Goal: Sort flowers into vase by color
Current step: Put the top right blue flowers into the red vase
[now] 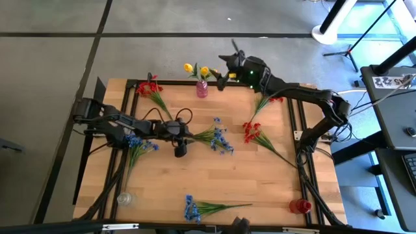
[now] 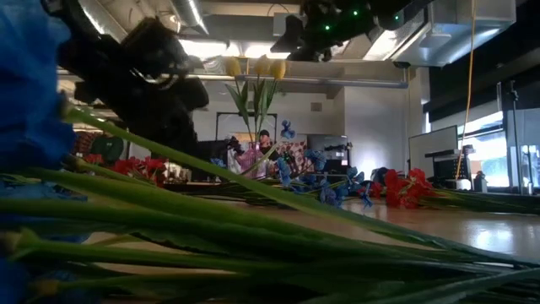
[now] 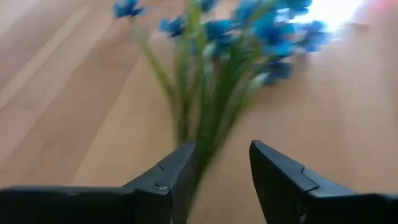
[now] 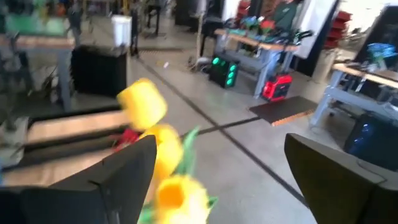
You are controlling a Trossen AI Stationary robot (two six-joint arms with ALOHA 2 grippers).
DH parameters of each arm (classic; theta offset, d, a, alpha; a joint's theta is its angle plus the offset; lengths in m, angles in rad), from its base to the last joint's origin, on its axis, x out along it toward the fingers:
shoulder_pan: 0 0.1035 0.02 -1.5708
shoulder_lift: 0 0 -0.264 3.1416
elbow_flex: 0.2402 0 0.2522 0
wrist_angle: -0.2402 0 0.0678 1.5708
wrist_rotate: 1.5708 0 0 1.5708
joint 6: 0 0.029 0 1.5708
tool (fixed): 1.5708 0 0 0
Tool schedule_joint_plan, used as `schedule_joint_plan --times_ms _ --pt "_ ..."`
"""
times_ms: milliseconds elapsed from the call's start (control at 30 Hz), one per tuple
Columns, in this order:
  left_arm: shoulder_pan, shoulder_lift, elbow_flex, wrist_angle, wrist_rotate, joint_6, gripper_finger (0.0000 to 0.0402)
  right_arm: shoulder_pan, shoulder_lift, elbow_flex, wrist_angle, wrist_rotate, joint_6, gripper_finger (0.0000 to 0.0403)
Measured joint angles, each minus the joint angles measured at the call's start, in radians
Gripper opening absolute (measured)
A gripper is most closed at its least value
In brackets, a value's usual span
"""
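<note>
Flowers (image 1: 196, 69) in vase (image 1: 202, 89)

Yellow flowers (image 1: 197, 69) upright in pink vase (image 1: 202, 89); red (image 1: 252, 132) and blue flowers (image 1: 219, 138) lie scattered

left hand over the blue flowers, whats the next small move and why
Probably close the left hand: its fingers stand open astride the stems of the blue flowers lying on the table. The right hand is open by the yellow flowers.
</note>
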Motion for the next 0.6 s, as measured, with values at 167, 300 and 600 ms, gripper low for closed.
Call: schedule_joint_plan --times_ms 167,300,600 --pt "0.023 0.108 0.051 0.001 -0.021 0.019 0.0189 0.089 -0.013 -0.001 -0.021 0.093 -0.088 0.0341" --pt "0.022 0.19 0.09 0.004 -0.021 0.047 0.0199 0.148 -0.052 -0.001 -0.063 0.219 -0.152 0.0334" --pt "-0.007 0.191 0.124 0.006 -0.109 0.056 0.0116 0.176 -0.206 -0.003 -0.28 0.29 -0.14 0.0333"
